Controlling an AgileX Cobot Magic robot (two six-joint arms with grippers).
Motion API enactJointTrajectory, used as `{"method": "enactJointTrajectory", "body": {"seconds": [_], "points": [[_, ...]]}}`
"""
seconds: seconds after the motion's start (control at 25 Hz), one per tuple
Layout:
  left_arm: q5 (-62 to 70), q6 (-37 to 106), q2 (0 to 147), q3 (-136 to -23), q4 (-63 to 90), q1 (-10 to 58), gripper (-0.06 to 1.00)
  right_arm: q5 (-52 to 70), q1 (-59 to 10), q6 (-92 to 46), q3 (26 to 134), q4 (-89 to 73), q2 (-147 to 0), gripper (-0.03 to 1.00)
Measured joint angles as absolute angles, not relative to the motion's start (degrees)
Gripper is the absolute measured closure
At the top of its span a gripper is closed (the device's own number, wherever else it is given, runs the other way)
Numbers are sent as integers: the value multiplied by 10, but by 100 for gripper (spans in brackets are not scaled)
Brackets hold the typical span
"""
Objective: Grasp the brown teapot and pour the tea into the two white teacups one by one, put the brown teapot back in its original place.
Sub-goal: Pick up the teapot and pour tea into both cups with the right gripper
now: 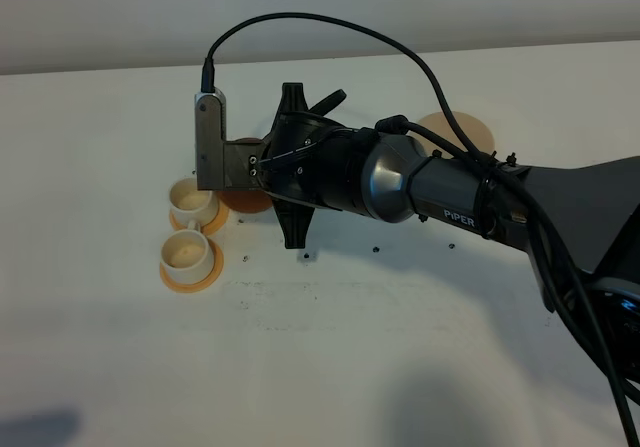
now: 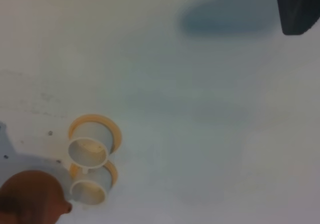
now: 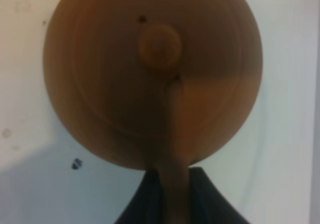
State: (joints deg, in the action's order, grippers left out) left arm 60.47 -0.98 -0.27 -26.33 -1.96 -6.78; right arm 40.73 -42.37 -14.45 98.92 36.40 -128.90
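My right gripper [image 3: 170, 186] is shut on the loop handle of the brown teapot [image 3: 150, 78], whose knobbed lid fills the right wrist view. From the high camera only a brown sliver of the teapot [image 1: 247, 203] shows under my rolled right wrist, just right of the far white teacup [image 1: 192, 203]. The near teacup [image 1: 187, 253] stands in front of it. Each cup sits on an orange saucer. The left wrist view shows the teapot [image 2: 31, 199] with its short spout pointing at the closer cup [image 2: 90, 190], and the other cup [image 2: 88, 150] beyond. The beige coaster [image 1: 470, 127] lies bare behind my right arm.
My right arm [image 1: 450, 192] and its black cable stretch across the white table [image 1: 330, 347] from the right. A few small dark specks dot the table near the cups. A blurred dark shape [image 2: 299, 8] sits at one corner of the left wrist view.
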Motion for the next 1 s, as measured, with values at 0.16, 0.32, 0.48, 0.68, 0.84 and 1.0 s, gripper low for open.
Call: {"method": "enactJointTrajectory", "body": {"seconds": [0.16, 0.32, 0.48, 0.68, 0.84, 1.0], "points": [[605, -10, -3, -263, -38, -68, 67, 406, -425, -122, 989, 401, -1289, 88], [605, -10, -3, -263, -40, -68, 67, 405, -429, -117, 989, 422, -1289, 88], [605, -10, -3, -263, -40, -68, 67, 407, -437, -115, 989, 442, -1289, 88], [605, -10, -3, -263, -40, -68, 67, 408, -444, -102, 989, 485, -1289, 88], [605, -10, -3, -263, -41, -68, 67, 411, -444, -99, 989, 507, -1289, 88], [605, -10, -3, -263, -41, -68, 67, 416, -448, -97, 989, 528, -1289, 88]]}}
